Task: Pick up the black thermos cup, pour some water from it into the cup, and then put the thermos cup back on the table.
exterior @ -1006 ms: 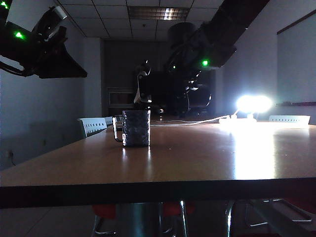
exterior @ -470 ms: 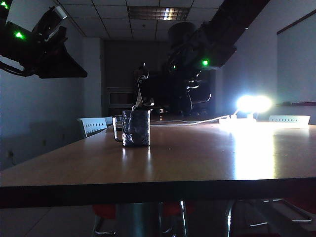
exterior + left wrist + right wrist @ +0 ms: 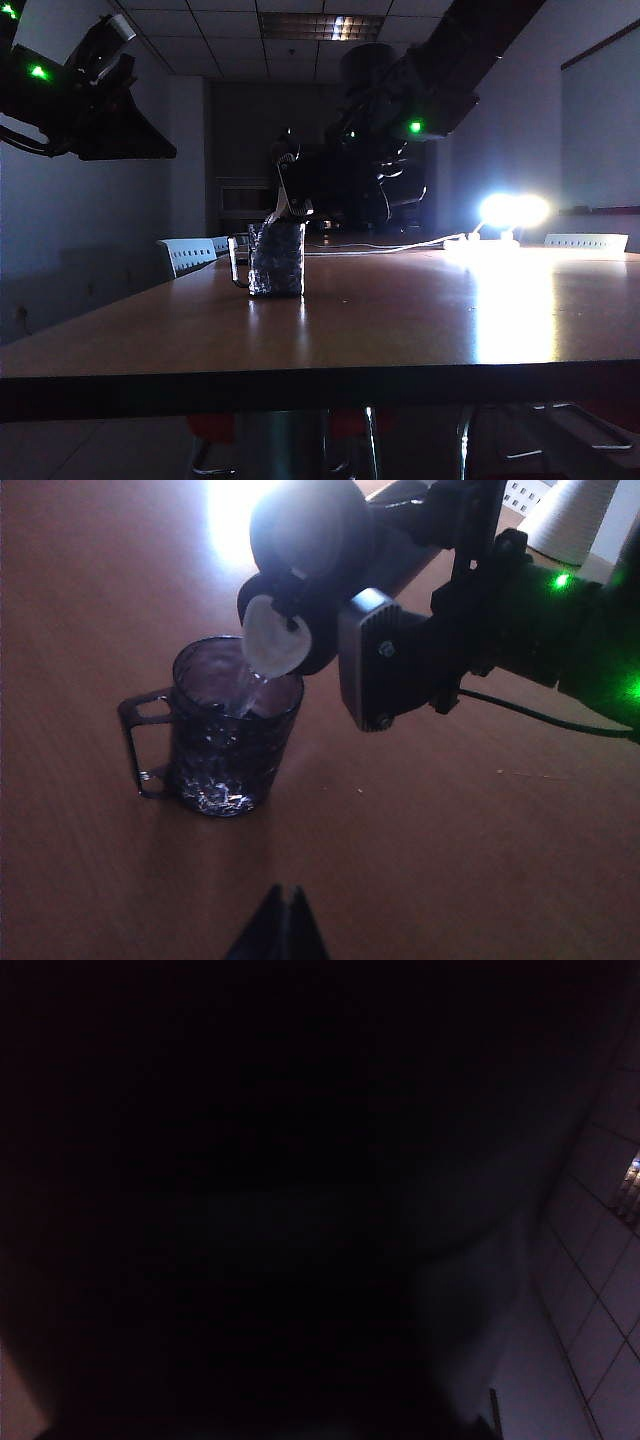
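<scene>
Dim room, glaring backlight, black right-wrist view.

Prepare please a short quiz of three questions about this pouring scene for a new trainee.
1. True or false: the black thermos cup stands upright on the table.
2. Which gripper holds the thermos: A left gripper, B right gripper?
3. Fill in: a thin stream of water falls into the ____.

Key: 1 false, it is tilted over the glass mug, lid hanging open. 2 B; the left gripper waits shut, away from the mug. 3 glass mug.
</scene>
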`<control>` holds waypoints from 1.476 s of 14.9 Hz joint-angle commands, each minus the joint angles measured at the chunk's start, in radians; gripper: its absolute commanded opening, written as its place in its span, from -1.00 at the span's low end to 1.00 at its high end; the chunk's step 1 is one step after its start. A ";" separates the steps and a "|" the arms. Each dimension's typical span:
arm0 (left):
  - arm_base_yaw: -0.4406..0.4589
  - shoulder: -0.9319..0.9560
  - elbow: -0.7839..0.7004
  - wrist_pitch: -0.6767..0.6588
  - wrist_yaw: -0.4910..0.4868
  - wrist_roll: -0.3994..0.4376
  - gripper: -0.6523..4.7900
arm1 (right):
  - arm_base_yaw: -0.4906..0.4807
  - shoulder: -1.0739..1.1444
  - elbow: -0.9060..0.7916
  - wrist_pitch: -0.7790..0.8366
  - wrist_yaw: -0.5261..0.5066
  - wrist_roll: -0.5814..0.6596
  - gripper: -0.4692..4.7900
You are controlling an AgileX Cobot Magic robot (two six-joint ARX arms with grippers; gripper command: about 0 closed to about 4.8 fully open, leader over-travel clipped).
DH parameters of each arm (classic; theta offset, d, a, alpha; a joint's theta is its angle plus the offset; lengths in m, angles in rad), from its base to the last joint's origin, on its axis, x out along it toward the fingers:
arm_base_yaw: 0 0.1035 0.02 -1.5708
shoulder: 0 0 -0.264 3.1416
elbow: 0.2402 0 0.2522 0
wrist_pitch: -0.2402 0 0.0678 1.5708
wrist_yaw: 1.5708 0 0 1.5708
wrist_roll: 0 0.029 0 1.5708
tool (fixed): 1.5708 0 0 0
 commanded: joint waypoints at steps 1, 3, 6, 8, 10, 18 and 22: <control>-0.002 -0.005 0.003 0.003 0.007 0.001 -0.78 | 0.002 -0.013 0.011 0.051 0.005 -0.011 -0.07; -0.002 -0.005 0.003 0.003 0.007 0.001 -0.78 | 0.002 -0.013 0.011 0.051 0.005 -0.011 -0.07; -0.002 -0.005 0.003 0.005 0.020 0.006 -0.78 | 0.002 -0.013 0.011 0.051 0.004 -0.031 -0.07; -0.009 -0.005 0.003 0.005 0.073 0.050 -0.78 | 0.002 -0.013 0.011 0.051 0.004 -0.034 -0.07; -0.027 -0.005 0.003 0.004 0.075 0.057 -0.78 | 0.002 -0.013 0.011 0.051 0.004 -0.034 -0.07; -0.045 -0.005 0.003 0.002 0.065 0.079 -0.78 | 0.002 -0.013 0.011 0.051 0.004 -0.034 -0.07; -0.045 -0.005 0.003 0.001 0.048 0.079 -0.78 | 0.002 -0.013 0.011 0.051 0.005 -0.034 -0.07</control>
